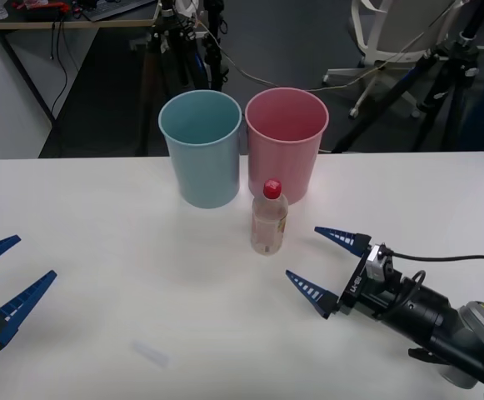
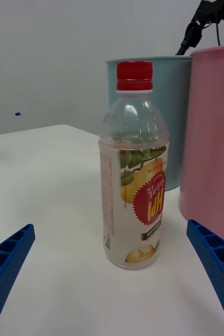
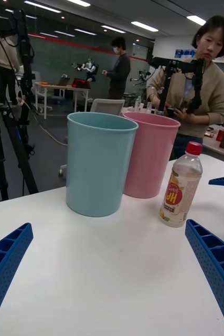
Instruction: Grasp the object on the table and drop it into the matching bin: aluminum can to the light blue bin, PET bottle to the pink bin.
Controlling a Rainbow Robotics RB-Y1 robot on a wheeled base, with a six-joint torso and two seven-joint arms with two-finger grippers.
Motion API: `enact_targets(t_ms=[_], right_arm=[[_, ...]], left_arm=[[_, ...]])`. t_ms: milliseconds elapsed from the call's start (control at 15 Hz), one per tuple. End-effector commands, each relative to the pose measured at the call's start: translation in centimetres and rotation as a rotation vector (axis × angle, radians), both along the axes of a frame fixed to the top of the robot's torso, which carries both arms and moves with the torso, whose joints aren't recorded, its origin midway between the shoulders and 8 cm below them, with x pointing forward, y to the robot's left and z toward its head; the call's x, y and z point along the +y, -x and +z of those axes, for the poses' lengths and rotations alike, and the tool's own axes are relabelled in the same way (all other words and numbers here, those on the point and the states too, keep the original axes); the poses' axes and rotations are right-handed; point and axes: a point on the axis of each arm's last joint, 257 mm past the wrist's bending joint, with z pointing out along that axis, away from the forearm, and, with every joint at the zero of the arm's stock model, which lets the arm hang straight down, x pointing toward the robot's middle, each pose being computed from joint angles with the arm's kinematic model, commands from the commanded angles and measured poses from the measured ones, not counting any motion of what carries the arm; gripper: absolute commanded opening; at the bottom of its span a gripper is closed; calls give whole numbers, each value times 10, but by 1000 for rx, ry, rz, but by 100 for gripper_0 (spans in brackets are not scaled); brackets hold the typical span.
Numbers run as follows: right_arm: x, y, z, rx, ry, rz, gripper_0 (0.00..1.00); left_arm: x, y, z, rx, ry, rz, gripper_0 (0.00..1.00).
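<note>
The PET bottle (image 1: pixel 269 217), clear with a red cap and pale label, stands upright on the white table (image 1: pixel 100 250) just in front of the pink bin (image 1: pixel 286 143). The light blue bin (image 1: pixel 202 147) stands beside the pink one, on its left. My right gripper (image 1: pixel 326 264) is open, low over the table a little right of the bottle, its blue fingers pointing at it. In the right wrist view the bottle (image 2: pixel 135 168) stands ahead, centred between the two fingers, not touched. My left gripper (image 1: pixel 4 279) rests open at the table's left edge; its view shows the bottle (image 3: pixel 181 186) and both bins.
A small pale scrap (image 1: pixel 152 354) lies on the table near the front. Tripods (image 1: pixel 441 75) and a white chair (image 1: pixel 391 42) stand behind the table. The table's near middle and left are free.
</note>
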Motion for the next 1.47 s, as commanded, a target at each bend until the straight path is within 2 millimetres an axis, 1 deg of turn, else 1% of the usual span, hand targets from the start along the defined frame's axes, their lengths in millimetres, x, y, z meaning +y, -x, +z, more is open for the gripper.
enact_targets(t_ms=[67, 333, 467, 667, 1000, 1467], right_arm=[[7, -18, 2, -7, -1, -54, 100], [21, -37, 7, -11, -9, -106, 100], [27, -42, 8, -6, -14, -117, 100], [40, -42, 4, 9, -11, -112, 100], [55, -52, 8, 18, -27, -133, 100], [65, -74, 15, 29, -32, -194, 100]], left_arm=[[0, 0, 0, 0, 0, 0, 100], [0, 0, 0, 0, 0, 0, 100], [0, 0, 0, 0, 0, 0, 100], [0, 0, 0, 0, 0, 0, 100], [0, 0, 0, 0, 0, 0, 100], [0, 0, 0, 0, 0, 0, 100]])
